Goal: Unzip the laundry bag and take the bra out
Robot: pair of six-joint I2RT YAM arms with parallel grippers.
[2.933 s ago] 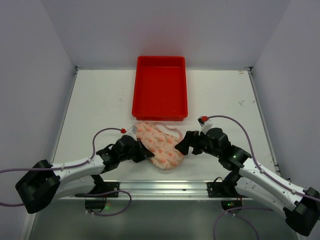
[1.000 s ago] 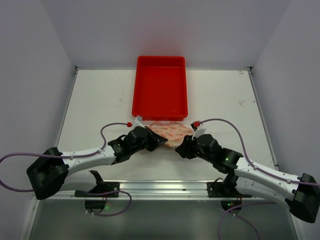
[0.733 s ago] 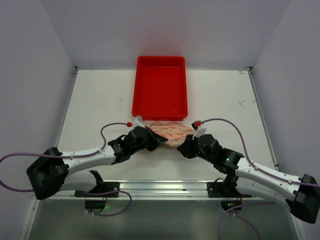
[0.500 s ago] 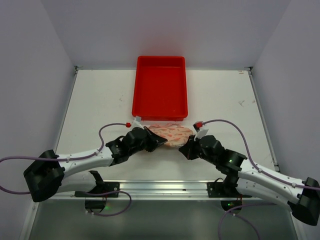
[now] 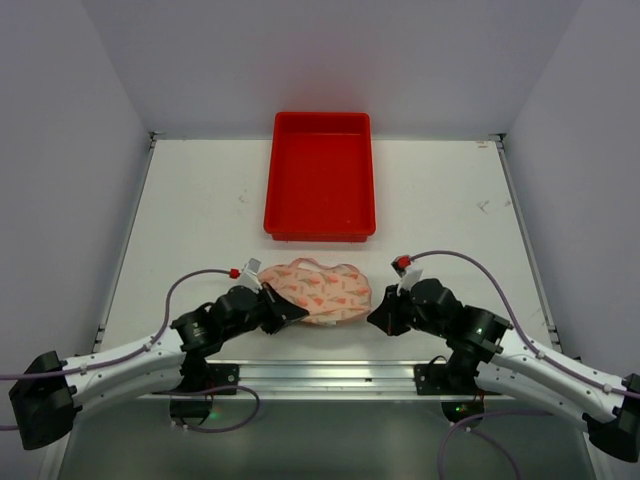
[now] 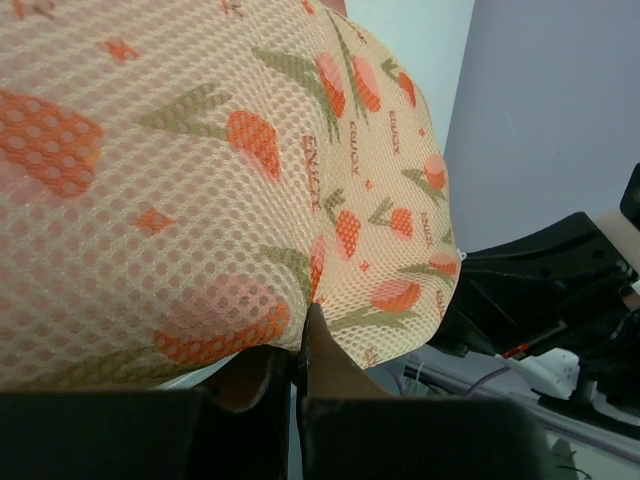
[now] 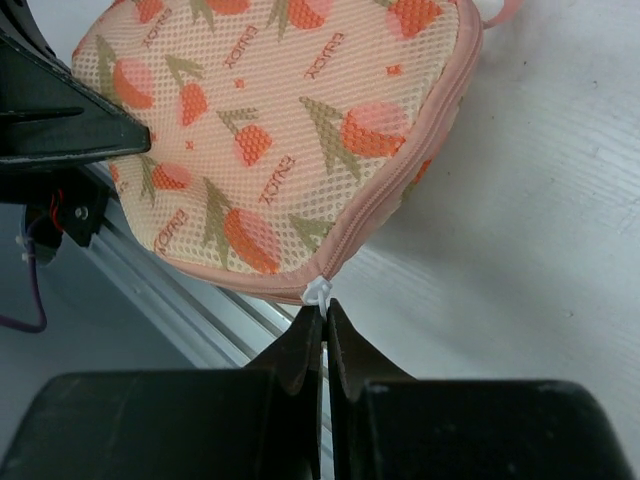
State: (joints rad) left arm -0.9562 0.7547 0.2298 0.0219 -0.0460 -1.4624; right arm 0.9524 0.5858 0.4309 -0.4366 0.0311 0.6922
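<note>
The laundry bag [image 5: 318,292], cream-pink mesh with orange-red print and pink trim, lies across the table's near middle between both arms. My left gripper [image 5: 298,313] is at its left end; in the left wrist view the jaws [image 6: 303,325] are shut on a fold of the bag's mesh [image 6: 200,180]. My right gripper [image 5: 373,319] is at the bag's right end. The right wrist view shows it [image 7: 325,308] shut on the small white zipper pull [image 7: 318,292] at the bag's corner [image 7: 270,150]. The zipper seam looks closed. The bra is hidden.
A red plastic tray [image 5: 320,234] stands behind the bag at mid table. A metal rail [image 5: 320,375] runs along the near edge just below the bag. The other arm's black body shows in each wrist view.
Both arms have drawn back toward the near edge, and the bag has come with them, away from the tray. The right gripper has shut on the zipper pull.
</note>
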